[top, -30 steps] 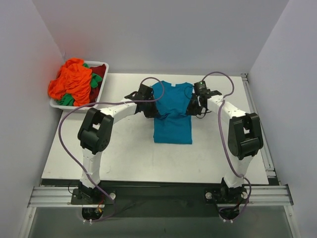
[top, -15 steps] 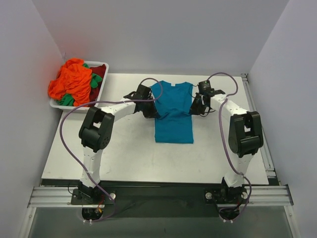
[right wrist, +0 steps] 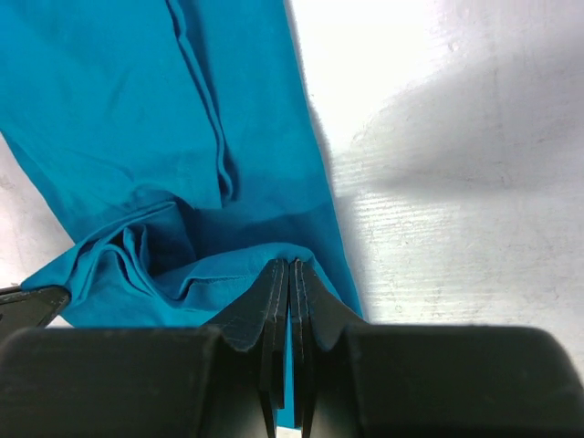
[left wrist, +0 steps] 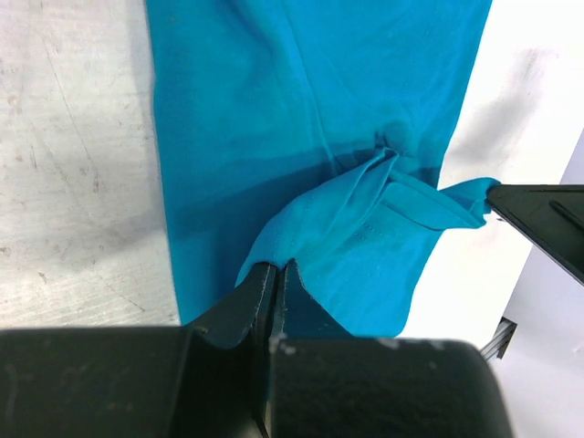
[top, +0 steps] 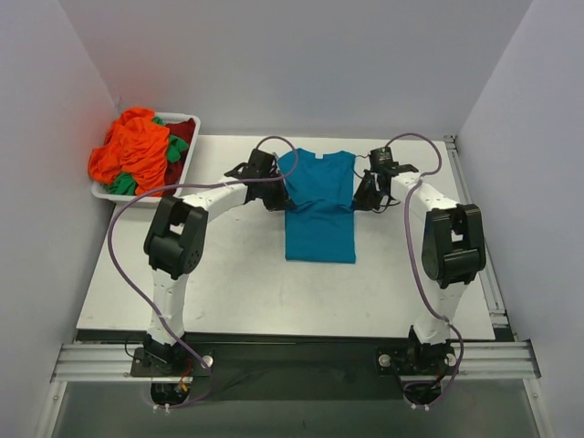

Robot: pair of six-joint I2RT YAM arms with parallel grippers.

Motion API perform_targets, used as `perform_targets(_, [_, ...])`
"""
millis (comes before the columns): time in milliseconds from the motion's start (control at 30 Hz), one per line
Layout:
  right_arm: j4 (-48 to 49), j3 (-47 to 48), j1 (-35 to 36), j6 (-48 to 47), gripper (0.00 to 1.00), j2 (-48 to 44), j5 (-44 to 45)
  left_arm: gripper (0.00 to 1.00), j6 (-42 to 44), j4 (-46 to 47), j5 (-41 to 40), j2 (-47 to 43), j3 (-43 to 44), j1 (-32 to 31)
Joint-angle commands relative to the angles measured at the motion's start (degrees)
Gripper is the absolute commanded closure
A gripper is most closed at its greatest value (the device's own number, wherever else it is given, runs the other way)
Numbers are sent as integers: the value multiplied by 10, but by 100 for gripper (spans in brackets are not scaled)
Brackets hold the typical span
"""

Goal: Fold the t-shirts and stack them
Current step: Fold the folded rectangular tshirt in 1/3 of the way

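The teal-blue t-shirt [top: 318,205] lies on the white table, collar toward the back, its sides folded in. My left gripper [top: 276,193] is shut on the shirt's left edge; the left wrist view shows the jaws closed on a raised fold of teal cloth [left wrist: 356,228]. My right gripper [top: 359,194] is shut on the shirt's right edge; the right wrist view shows its jaws closed on a bunched teal fold [right wrist: 182,265]. Orange [top: 132,151], green [top: 175,148] and dark red [top: 182,130] shirts are piled in the tray.
A white plastic tray [top: 187,160] holding the other shirts stands at the back left corner. Grey walls close the back and both sides. Purple cables loop over both arms. The table's near edge ends at a metal rail [top: 292,358].
Both grippers have shifted slightly, the left one toward the back and the right one to the right, holding the shirt's upper side edges. The left and right sides of the shirt look pulled a little tauter.
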Motion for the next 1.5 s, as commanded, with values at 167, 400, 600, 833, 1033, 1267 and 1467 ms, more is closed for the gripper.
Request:
perform_targets(167, [-16,57,-22,-16,90,23,-34,92,10,32,15,13,42,21])
perform_targets(400, [-47,101,-40,-47,45,37,-53,37,28,81,76,2,42,76])
perform_targets(600, [-39,56,-15,-45,52,-30,-38,48,43,71,58,-68,-5,71])
perform_targets(833, [-1,74,36,-29,64,7,-77,81,32,94,67,-31,-14,23])
perform_targets(1033, [98,98,40,12,80,90,-208,92,3,155,120,43,25,10])
perform_targets(1267, [102,137,23,33,85,174,-202,92,-20,166,110,114,38,26])
perform_targets(1467, [123,76,-5,44,85,174,-188,93,-32,175,75,103,-18,40])
